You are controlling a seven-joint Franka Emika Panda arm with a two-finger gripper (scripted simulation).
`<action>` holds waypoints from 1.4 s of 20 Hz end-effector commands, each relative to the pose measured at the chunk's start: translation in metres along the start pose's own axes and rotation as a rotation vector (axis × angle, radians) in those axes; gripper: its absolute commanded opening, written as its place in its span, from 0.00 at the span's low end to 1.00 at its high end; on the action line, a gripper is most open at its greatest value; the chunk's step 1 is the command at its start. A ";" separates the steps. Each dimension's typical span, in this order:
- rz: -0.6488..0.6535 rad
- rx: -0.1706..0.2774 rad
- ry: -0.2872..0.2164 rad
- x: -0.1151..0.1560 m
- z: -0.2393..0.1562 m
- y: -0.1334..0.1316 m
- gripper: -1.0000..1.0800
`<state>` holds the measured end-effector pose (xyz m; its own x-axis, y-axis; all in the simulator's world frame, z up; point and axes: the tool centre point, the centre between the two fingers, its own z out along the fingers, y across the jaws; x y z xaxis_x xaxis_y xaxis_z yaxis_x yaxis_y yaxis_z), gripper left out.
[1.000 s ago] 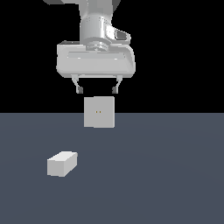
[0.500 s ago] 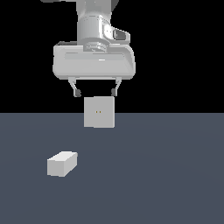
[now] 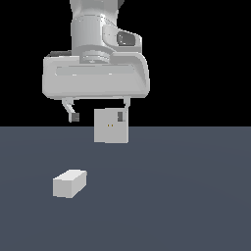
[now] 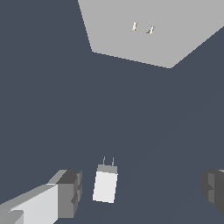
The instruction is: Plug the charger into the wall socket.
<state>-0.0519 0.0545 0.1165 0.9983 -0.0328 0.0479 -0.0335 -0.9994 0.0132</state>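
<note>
The charger (image 3: 69,183) is a small off-white block lying on the dark floor, toward the exterior view's left front. In the wrist view the charger (image 4: 105,184) shows two thin prongs at one end, pointing toward the wall socket (image 4: 148,26). The wall socket (image 3: 111,126) stands upright at the back, with two tiny yellowish dots on its face. My gripper (image 3: 97,116) hangs open and empty high above the floor. One finger (image 3: 121,116) overlaps the socket's top corner in the picture. In the wrist view the charger lies between my fingers (image 4: 68,192), nearer one of them, and well below them.
The dark grey floor (image 3: 186,196) holds only the charger and the socket. Black background lies behind the socket.
My gripper has come down and shifted toward the exterior view's left, still open. The charger and the socket have not moved.
</note>
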 end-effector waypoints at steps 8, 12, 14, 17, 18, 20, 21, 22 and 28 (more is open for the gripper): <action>0.104 0.003 0.038 -0.042 0.035 -0.019 0.96; 0.130 0.003 0.047 -0.051 0.045 -0.025 0.96; 0.140 0.003 0.051 -0.055 0.048 -0.027 0.96; 0.148 0.003 0.054 -0.057 0.051 -0.029 0.96; 0.149 0.003 0.054 -0.058 0.052 -0.029 0.96; 0.150 0.003 0.054 -0.058 0.052 -0.029 0.96; 0.149 0.002 0.054 -0.057 0.052 -0.029 0.96; 0.148 0.002 0.054 -0.057 0.051 -0.029 0.96; 0.148 0.002 0.054 -0.058 0.056 -0.029 0.96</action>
<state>-0.1054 0.0849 0.0599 0.9785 -0.1787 0.1031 -0.1797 -0.9837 -0.0003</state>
